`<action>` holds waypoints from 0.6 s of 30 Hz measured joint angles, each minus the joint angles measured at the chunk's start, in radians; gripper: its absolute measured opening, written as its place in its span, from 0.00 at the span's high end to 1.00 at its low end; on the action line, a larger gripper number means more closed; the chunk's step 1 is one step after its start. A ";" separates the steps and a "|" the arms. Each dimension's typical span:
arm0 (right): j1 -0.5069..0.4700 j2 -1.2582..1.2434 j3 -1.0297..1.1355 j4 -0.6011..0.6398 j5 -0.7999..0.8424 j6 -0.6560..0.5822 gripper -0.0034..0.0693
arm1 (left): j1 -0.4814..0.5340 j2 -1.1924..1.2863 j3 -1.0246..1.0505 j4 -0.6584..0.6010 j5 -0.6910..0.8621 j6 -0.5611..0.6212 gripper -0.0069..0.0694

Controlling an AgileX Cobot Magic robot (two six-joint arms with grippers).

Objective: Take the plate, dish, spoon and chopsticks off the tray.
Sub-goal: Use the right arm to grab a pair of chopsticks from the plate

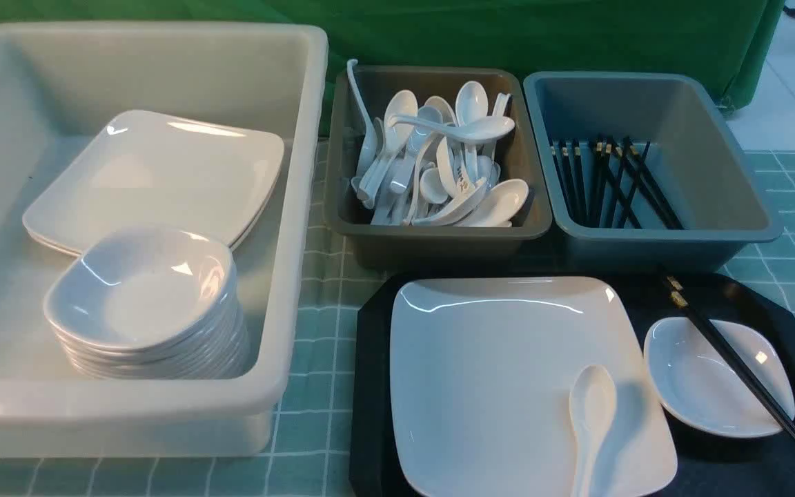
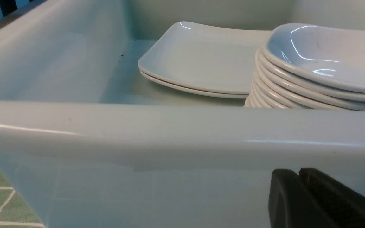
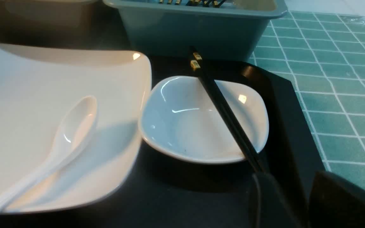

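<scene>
Closed tight, the left gripper is seen with its two dark fingers pressed together just outside the near wall of a large white plastic tub; nothing is held. The right gripper is seen low over the near right part of the large black rectangular plastic tray, jaws apart and empty.

On the tray, the large glossy white square plate fills the left and middle. The white glossy soup spoon lies on the plate's near right part, its long axis running near to far, bowl away from the robot; the handle end is cut off by the front view's lower edge. Just right of the plate sits the small glossy white shallow dish. The pair of long thin black chopsticks is laid diagonally across the dish, gold-and-white banded ends pointing far-left; the thin ends are hidden behind one finger in the right wrist view.

Beyond the tray, a grey-brown tub holds a heap of white spoons; dark marks on one are too small to read. A blue-grey tub holds loose chopsticks.
</scene>
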 joint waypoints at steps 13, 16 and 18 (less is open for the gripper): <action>0.000 0.000 0.000 0.000 0.000 0.000 0.62 | 0.000 0.000 0.000 0.000 0.000 0.000 0.89; 0.000 0.000 0.000 0.000 0.000 0.000 0.62 | 0.000 0.000 0.000 0.000 0.000 0.000 0.89; 0.000 0.000 0.000 0.000 0.000 0.000 0.62 | 0.000 0.000 0.000 0.000 -0.016 0.000 0.89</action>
